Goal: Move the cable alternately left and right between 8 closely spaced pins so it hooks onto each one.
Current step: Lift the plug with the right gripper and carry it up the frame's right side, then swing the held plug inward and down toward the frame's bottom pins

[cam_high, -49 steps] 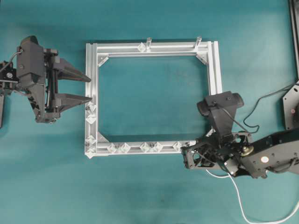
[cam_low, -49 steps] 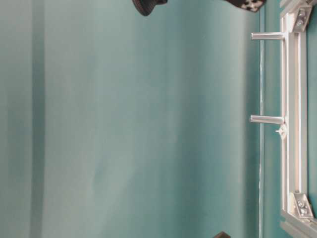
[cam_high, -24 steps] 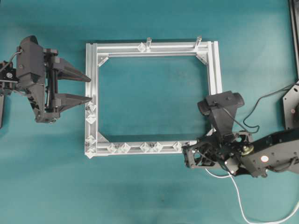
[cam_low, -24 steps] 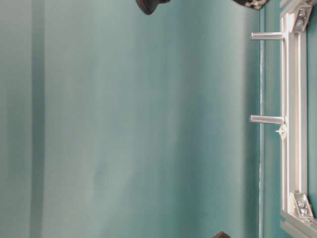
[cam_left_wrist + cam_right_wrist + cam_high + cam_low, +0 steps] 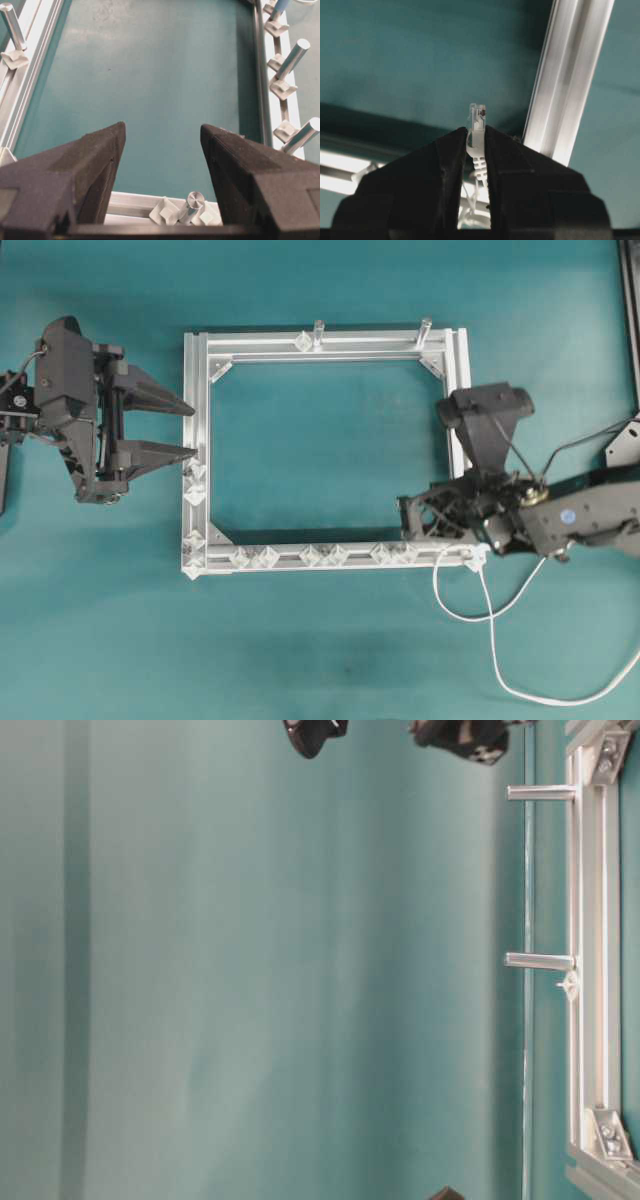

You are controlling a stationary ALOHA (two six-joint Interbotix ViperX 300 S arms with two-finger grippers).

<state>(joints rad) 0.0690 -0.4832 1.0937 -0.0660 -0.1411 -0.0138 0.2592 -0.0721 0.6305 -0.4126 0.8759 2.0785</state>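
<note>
The place looked like a robotics lab bench set up for testing. A plain teal tabletop (image 5: pixel 320 640) carried nothing homely, just a square silver aluminium frame (image 5: pixel 196 440) with tiny studs and two slim posts (image 5: pixel 318 333) fixed to it, flanked by two black robot arms trailing wires.

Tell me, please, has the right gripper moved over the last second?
Yes. The right gripper went up the overhead picture, from below the frame's bottom rail to inside its corner.

Left tool (image 5: pixel 162 145) spread wide, above aluminium frame (image 5: pixel 260 75), pins (image 5: pixel 170 212) between its fingers (image 5: pixel 82 165)
</note>
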